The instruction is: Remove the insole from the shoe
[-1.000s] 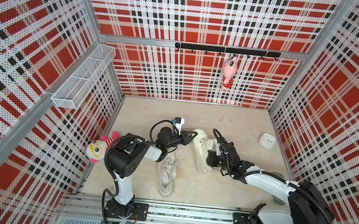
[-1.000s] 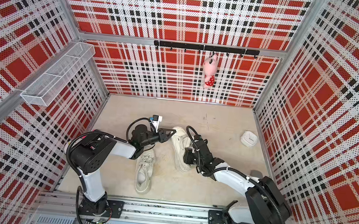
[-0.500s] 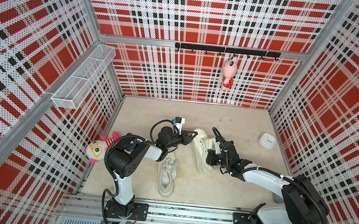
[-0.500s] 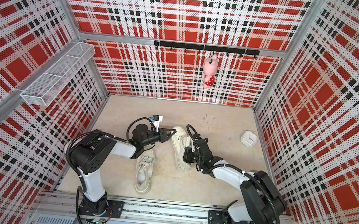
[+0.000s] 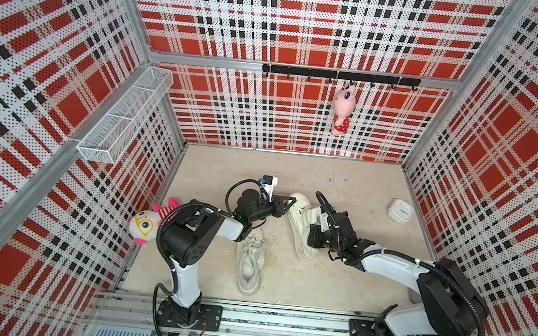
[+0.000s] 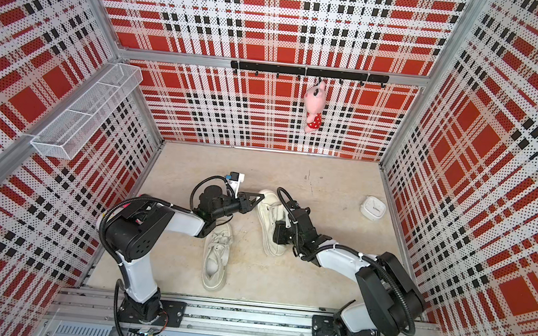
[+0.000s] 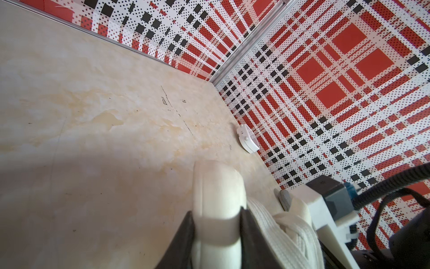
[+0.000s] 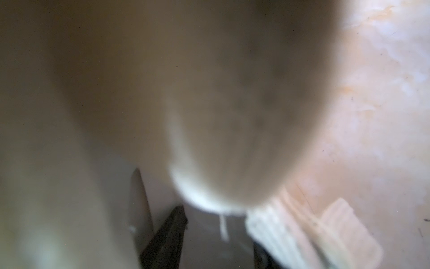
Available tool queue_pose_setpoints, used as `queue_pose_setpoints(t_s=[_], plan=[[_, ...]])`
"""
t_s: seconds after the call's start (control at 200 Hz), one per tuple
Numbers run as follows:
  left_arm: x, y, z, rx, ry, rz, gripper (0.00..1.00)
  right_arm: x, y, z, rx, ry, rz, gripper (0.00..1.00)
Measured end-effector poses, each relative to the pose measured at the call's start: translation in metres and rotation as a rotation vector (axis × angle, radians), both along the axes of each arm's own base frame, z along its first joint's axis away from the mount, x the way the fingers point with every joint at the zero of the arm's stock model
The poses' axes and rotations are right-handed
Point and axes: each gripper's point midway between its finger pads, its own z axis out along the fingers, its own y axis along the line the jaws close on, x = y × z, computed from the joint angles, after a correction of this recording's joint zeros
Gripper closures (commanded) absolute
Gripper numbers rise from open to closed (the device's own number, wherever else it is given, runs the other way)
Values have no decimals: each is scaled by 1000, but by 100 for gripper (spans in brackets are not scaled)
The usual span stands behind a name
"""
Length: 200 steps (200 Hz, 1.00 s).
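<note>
Beige marbled table (image 5: 354, 181) sits boxed by plaid perforated walls, with bare room along its upper part. At frame centre the shoe (image 5: 302, 228) lies tipped on its side. The left gripper (image 7: 217, 209) has its fingers clamped on the shoe's sole edge. The right gripper (image 8: 217, 224) is at the shoe's opening; the blur hides its grip and the insole. A second shoe (image 5: 249, 262) lies lower left. Since a second ago only the right arm's elbow has drawn inward.
</note>
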Motion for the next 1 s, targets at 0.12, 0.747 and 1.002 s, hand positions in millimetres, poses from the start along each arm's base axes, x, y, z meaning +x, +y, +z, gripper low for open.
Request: queue_pose_setpoints(t_s=[0.12, 0.747, 1.002], plan=[[-2, -3, 2, 1, -14, -16, 77, -1, -3, 3, -19, -14, 4, 46], [-1, -4, 1, 44, -62, -17, 78, 1, 8, -8, 37, 0, 43, 83], [-9, -9, 16, 39, -117, -56, 79, -4, -3, 8, 35, -5, 16, 100]])
